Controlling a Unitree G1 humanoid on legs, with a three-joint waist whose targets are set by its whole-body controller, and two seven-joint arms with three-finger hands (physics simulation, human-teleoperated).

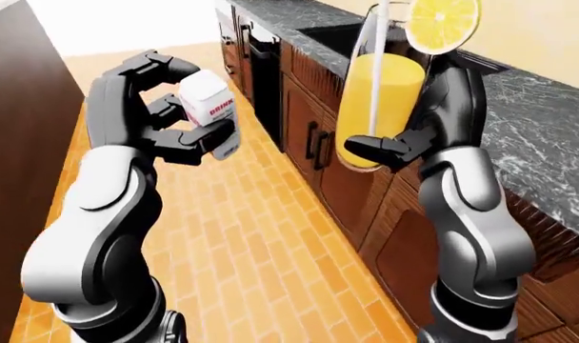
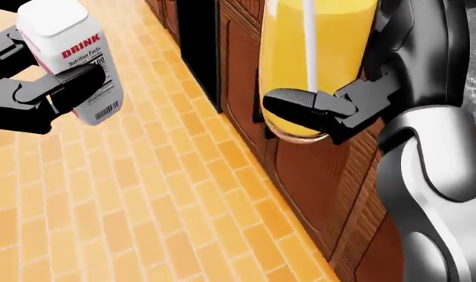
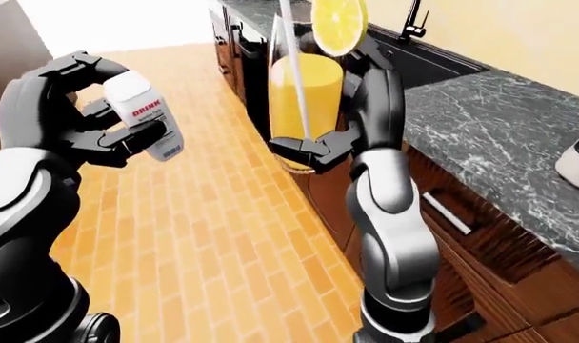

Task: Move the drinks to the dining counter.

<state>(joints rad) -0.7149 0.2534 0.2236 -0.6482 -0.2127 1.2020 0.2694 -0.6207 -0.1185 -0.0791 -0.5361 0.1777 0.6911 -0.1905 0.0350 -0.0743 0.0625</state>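
- The left hand (image 1: pixel 190 132) grips a white drink carton (image 1: pixel 210 114).
- The right hand (image 1: pixel 404 146) grips a tall juice glass (image 1: pixel 375 100) above the orange floor (image 1: pixel 261 243).

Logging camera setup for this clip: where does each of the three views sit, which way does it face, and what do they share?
Head view: on the head, tilted down at the orange tile floor; left hand on the drink carton, right hand on the juice glass.
Left-eye view: on the head, looking along the floor and cabinets; both arms, shoulders to hands.
Right-eye view: its pair, offset; adds the sink faucet.
Shared: both hands and both drinks, held above the floor.
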